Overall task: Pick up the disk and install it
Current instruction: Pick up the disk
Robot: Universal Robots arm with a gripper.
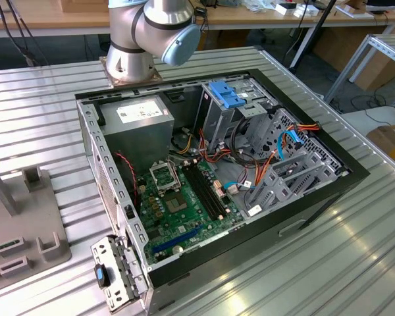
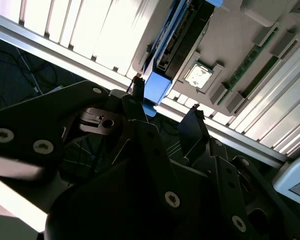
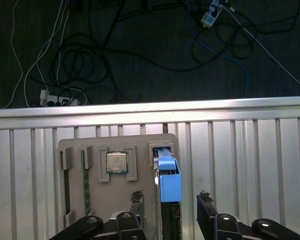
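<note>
Close to the edge of the table (image 3: 250, 150), upright in a slot of the grey fixture tray (image 3: 90, 142), stands the disk (image 3: 169, 182), blue carrier rail showing. Its long line runs square to that edge and straight between the fingers. The end effector (image 3: 170, 196) is part open, one fingertip on either side with a gap on both, gripping nothing yet. On the same tray sit a processor chip (image 3: 116, 162) and a memory stick (image 3: 85, 185), so that flank is crowded. Past the table edge lie floor cables (image 3: 90, 65). Well apart on the table, the open computer case (image 1: 99, 151) looks like the install target.
</note>
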